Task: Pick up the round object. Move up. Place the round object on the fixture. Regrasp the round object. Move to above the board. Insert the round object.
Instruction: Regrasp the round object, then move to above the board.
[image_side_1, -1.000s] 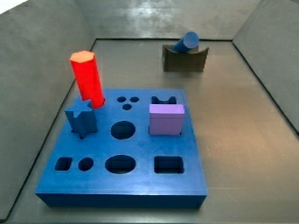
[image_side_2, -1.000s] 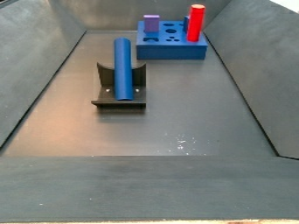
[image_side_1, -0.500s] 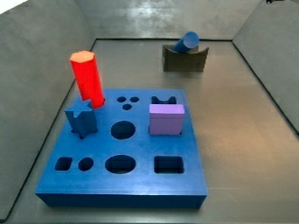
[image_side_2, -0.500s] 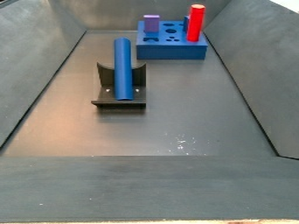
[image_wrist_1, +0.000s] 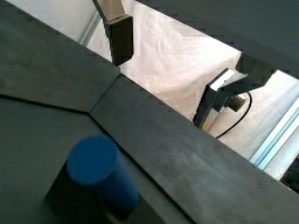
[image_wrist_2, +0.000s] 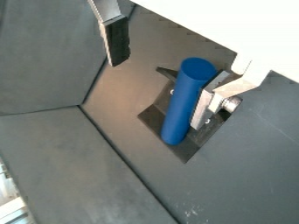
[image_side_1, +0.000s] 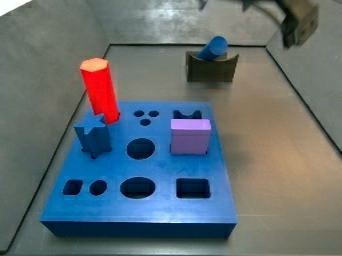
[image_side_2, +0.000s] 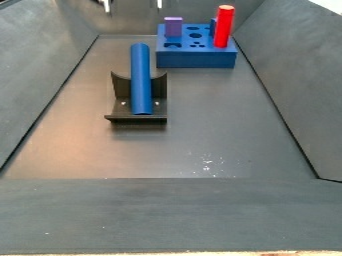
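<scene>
— What's the biggest thing in there?

— The board (image_side_1: 140, 170), a flat blue slab full of cut-outs. In a side view it lies well in front of the fixture (image_side_1: 211, 67); from the opposite side it sits at the far end of the floor (image_side_2: 197, 48). A tall red hexagonal peg (image_side_1: 100, 88) stands in it at the corner, with a short blue star peg (image_side_1: 92, 134) just beside that and a purple square block (image_side_1: 190, 136) on the fixture's side of the board's middle.

— And the blue cylinder?

— The round object (image_side_2: 140, 77) leans in the fixture (image_side_2: 136, 98), resting in the notch with only its raised end sticking out past it. A wrist view looks down its length (image_wrist_2: 181, 101) over the fixture's plate (image_wrist_2: 193, 144); in a wrist view its flat round end (image_wrist_1: 91, 162) faces the camera.

— Where's the arm?

— High above the fixture. The gripper (image_side_1: 287, 18) is only a dark blur at the upper edge of a side view, and a sliver of it (image_side_2: 104, 4) shows at the edge from the opposite side. In the wrist views its fingers (image_wrist_2: 114, 35) stand wide apart with nothing between them: open, coming down to grasp the cylinder
</scene>
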